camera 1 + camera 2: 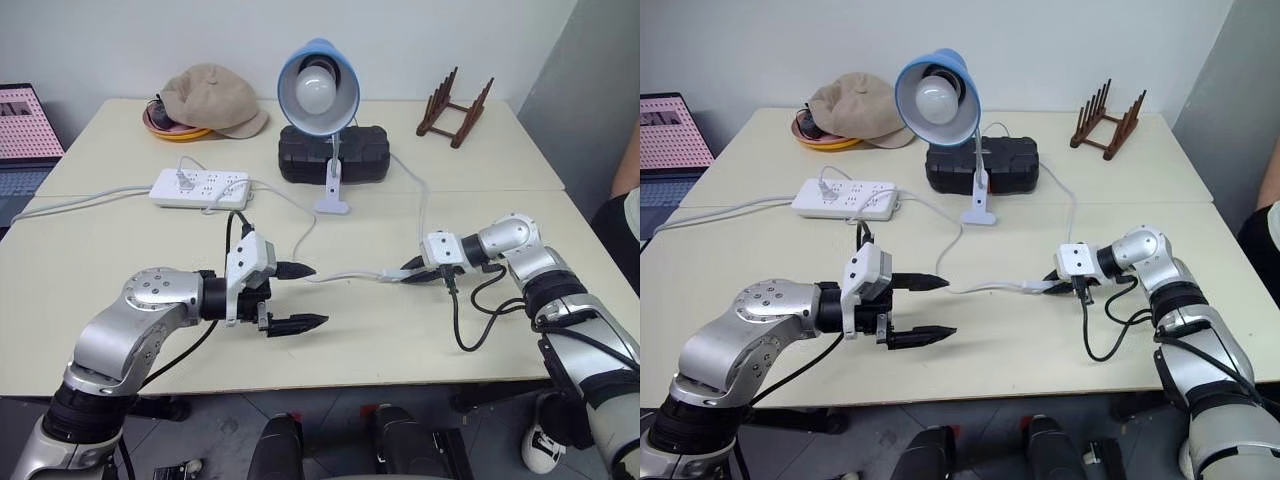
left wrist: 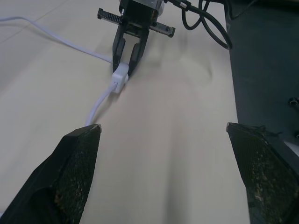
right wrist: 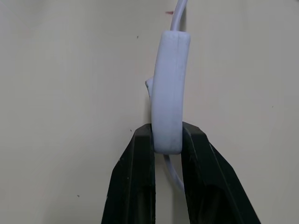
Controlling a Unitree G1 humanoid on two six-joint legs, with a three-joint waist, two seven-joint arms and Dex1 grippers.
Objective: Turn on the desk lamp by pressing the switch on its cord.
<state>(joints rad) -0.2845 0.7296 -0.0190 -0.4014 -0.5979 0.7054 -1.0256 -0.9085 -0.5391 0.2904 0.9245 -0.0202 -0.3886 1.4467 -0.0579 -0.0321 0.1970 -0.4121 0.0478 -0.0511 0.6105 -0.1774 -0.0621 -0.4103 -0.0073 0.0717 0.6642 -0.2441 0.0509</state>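
Right gripper (image 3: 167, 140) clamped on one end of the switch (image 3: 169, 93), one black finger (image 3: 133, 182) on each side, both touching it. The switch stands on its edge over the beige tabletop (image 3: 60, 93), small rocker nub poking out one side. Thin white cord (image 3: 180, 9) exits the far end; another bit curls out between the fingers.

switch (image 3: 168, 93): smooth white plastic
lamp shade (image 1: 318, 85): glossy blue
table (image 1: 400, 340): matt cream
cap (image 1: 212, 99): beige cloth
rack (image 1: 455, 108): dark wood
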